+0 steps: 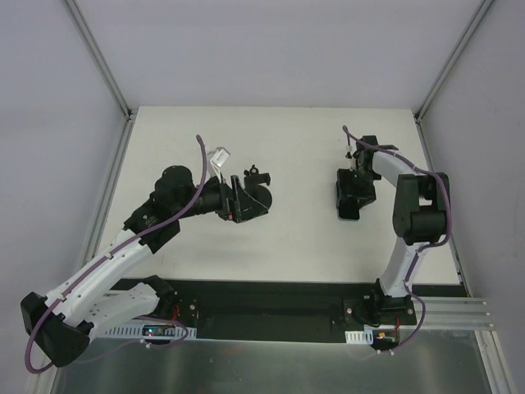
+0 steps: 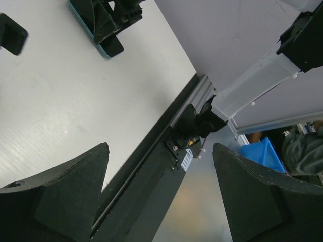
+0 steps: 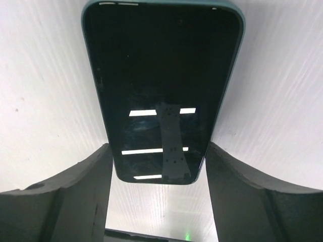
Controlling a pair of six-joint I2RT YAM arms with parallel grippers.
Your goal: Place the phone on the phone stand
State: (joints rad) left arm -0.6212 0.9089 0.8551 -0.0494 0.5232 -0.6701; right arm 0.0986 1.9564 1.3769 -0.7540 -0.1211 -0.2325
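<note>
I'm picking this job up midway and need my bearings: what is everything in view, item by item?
table: one, white, under everything else.
phone: one, glossy black face with a dark teal edge, lying flat on the right side of the table.
phone stand: one, black, left of the table's centre.
bin: one, blue, beyond the table's edge, seen only from the left wrist.
left gripper: one, black, open with nothing between its fingers, high above the table.
right gripper: one, black, low over the phone's near end, fingers closed against its two long edges.
</note>
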